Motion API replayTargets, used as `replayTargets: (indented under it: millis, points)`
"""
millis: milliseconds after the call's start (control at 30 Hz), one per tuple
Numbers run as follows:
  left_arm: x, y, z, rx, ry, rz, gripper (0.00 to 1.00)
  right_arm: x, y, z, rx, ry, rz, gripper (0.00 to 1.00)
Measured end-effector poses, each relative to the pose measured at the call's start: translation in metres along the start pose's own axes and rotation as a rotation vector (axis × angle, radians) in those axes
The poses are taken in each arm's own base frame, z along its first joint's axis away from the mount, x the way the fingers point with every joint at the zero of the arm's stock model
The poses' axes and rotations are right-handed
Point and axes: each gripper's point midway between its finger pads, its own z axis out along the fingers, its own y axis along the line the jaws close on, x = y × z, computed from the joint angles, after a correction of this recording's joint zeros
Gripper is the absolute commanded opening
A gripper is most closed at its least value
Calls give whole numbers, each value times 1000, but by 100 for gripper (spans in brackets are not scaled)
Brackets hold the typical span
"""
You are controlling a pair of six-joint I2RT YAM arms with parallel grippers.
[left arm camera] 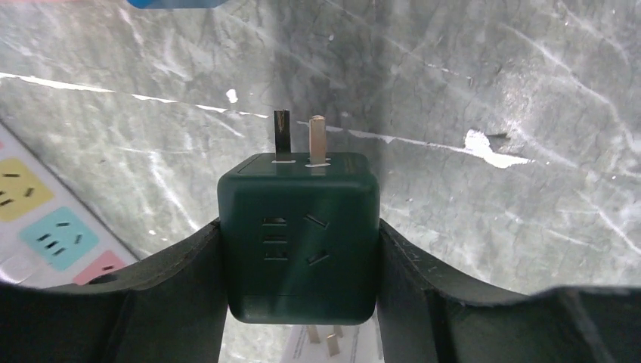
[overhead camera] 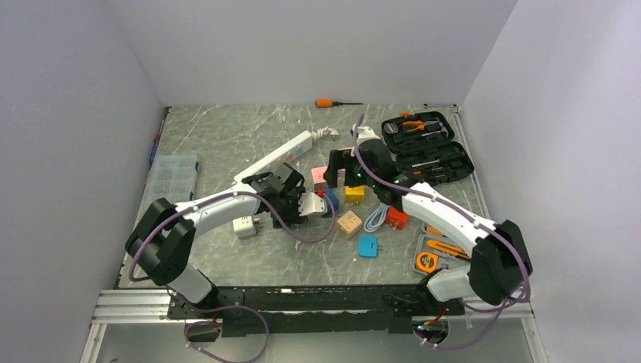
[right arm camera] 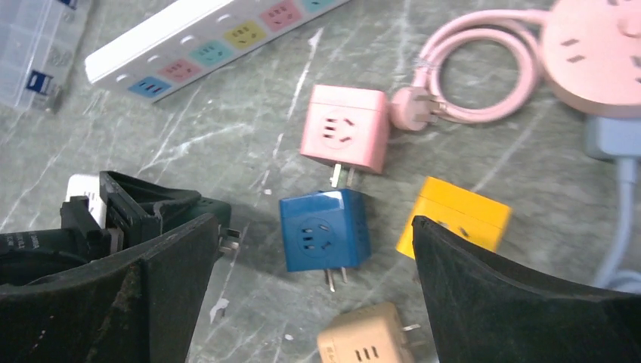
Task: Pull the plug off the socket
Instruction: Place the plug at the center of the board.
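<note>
Presently, the grey marble table (overhead camera: 227, 257) carries the long white power strip (overhead camera: 276, 156), lying diagonally left of centre in the top view, with its pastel outlets facing sideways. The left gripper (overhead camera: 296, 198) sits just below and right of the strip's lower end. Its fingers are clamped on the two sides of the green plug (left arm camera: 298, 234), a dark cube. Both prongs are bare and clear of the strip, which shows at the lower left of the left wrist view. The right gripper (overhead camera: 344, 162) is at frame centre, its fingers spread wide and holding nothing, above a pink cube (right arm camera: 344, 128), a blue cube (right arm camera: 325, 228) and a yellow cube (right arm camera: 457, 212).
</note>
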Motion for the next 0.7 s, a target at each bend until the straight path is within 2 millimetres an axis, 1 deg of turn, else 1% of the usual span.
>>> replayTargets:
  millis: [33,100,200,267,300,333,367,433,467,600,700]
  points:
    - [0,-2,3,10,3,-15,0,-2,-4,-5,11,-10,7,100]
    - [1,-4,9,23,8,-40,0,1,-16,-13,42,-14,21,100]
    - [0,-6,15,29,6,-77,0,15,-34,-18,84,14,41,100]
    - [-2,-4,16,23,-6,-98,0,26,-42,-19,104,37,52,100]
    - [-3,-3,16,22,-12,-109,7,31,-44,-19,111,51,55,100]
    - [-4,-2,17,23,-17,-120,22,36,-47,-19,118,64,58,100]
    - [-6,0,17,25,-21,-131,43,39,-48,-20,122,74,60,100]
    - [-8,2,19,30,-28,-154,94,42,-48,-20,124,82,64,100]
    - [-9,2,20,36,-31,-164,99,42,-48,-20,123,82,65,100]
    - [-7,0,21,56,-34,-206,99,42,-48,-20,123,82,67,100]
    - [-6,-2,16,88,-34,-245,99,43,-48,-21,124,84,67,100]
